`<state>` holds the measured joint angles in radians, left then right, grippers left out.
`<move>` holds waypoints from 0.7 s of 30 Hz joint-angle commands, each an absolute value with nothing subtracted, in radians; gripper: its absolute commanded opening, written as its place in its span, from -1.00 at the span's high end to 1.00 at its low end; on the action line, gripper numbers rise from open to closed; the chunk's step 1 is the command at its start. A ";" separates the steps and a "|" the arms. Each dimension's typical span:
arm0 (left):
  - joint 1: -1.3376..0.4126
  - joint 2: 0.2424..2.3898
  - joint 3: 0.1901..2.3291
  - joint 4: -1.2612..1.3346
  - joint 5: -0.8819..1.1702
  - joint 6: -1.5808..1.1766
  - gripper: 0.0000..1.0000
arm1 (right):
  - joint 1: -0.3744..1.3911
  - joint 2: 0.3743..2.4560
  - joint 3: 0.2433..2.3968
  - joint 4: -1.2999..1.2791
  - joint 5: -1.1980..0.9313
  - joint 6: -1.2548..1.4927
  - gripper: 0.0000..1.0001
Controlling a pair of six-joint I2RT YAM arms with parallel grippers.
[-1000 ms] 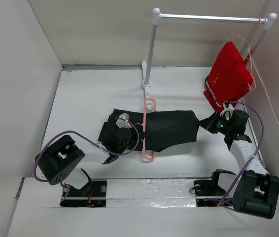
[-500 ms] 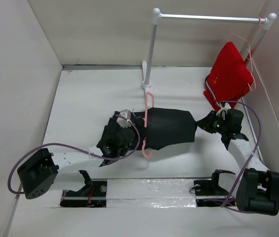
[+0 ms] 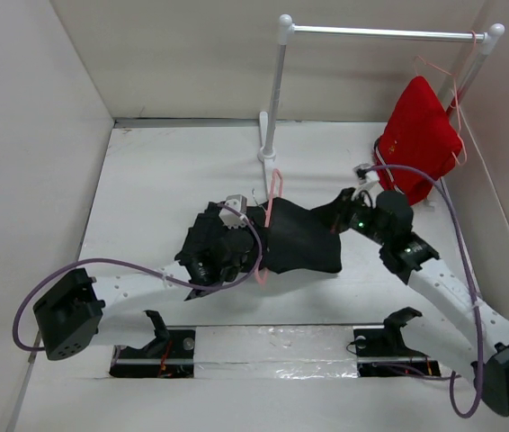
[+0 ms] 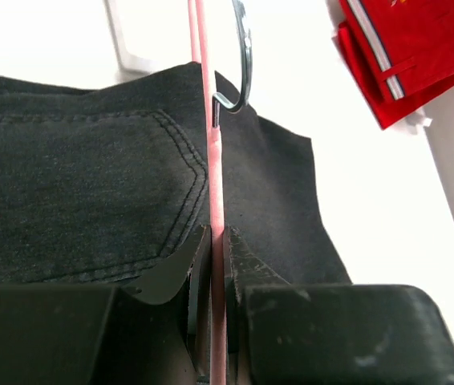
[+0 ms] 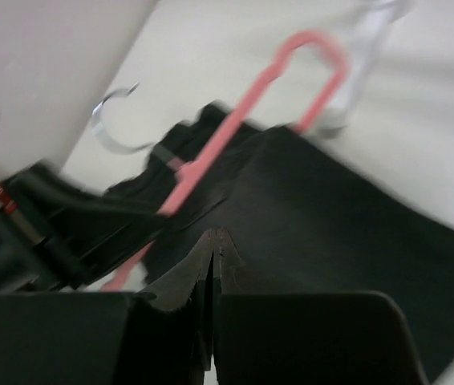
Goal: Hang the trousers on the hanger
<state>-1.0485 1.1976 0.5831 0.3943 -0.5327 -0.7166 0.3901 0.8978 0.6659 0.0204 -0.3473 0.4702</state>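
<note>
Your left gripper (image 3: 225, 255) (image 4: 217, 237) is clenched on the straight bar of the pink hanger (image 3: 268, 212) (image 4: 213, 160), with the bar running between its fingers and out over the cloth. Your right gripper (image 3: 341, 212) (image 5: 214, 236) has its fingers pressed together on the right-hand edge of the trousers (image 3: 301, 239) (image 5: 331, 208).

Count what you have. There is one pair of black trousers, lying on the tabletop (image 3: 165, 171) near its middle. There are two hangers. The pink one lies across the middle of the trousers, its metal hook (image 4: 244, 56) pointing far. A second thin hanger (image 3: 436, 68) hangs at the right end of the rail (image 3: 380, 33). It carries the one red garment (image 3: 416, 130). The rail is a single bar on two posts.

Against half a second ago, your right gripper has travelled left, bringing the trousers' right end with it. The cloth now covers a shorter stretch of the tabletop, and its right edge sits closer to the hanger. The right arm reaches further over the tabletop. Your left gripper and the hanger have barely shifted.
</note>
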 commanded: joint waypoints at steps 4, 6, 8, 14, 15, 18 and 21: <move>-1.055 1.221 0.646 0.595 -0.565 -0.716 1.00 | 0.728 0.933 0.584 0.186 -0.315 0.656 0.51; -1.055 1.233 0.655 0.617 -0.554 -0.735 1.00 | 0.768 0.928 0.572 0.217 -0.288 0.692 0.08; -1.055 1.238 0.660 0.647 -0.557 -0.730 1.00 | 0.805 0.931 0.546 0.256 -0.294 0.728 0.00; -1.055 1.243 0.666 0.684 -0.548 -0.747 1.00 | 0.885 0.956 0.531 0.287 -0.238 0.741 -0.16; -1.055 1.243 0.661 0.695 -0.552 -0.749 1.00 | 0.885 0.968 0.525 0.322 -0.248 0.742 -0.16; -1.055 1.239 0.649 0.709 -0.540 -0.776 1.00 | 0.908 1.022 0.511 0.357 -0.235 0.747 -0.16; -1.055 1.235 0.655 0.690 -0.529 -0.782 1.00 | 0.929 1.081 0.499 0.412 -0.235 0.765 -0.18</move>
<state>-1.0485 1.2625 0.5961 0.5541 -0.5335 -0.7467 0.9054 1.0389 0.5148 0.2955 -0.2623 0.7425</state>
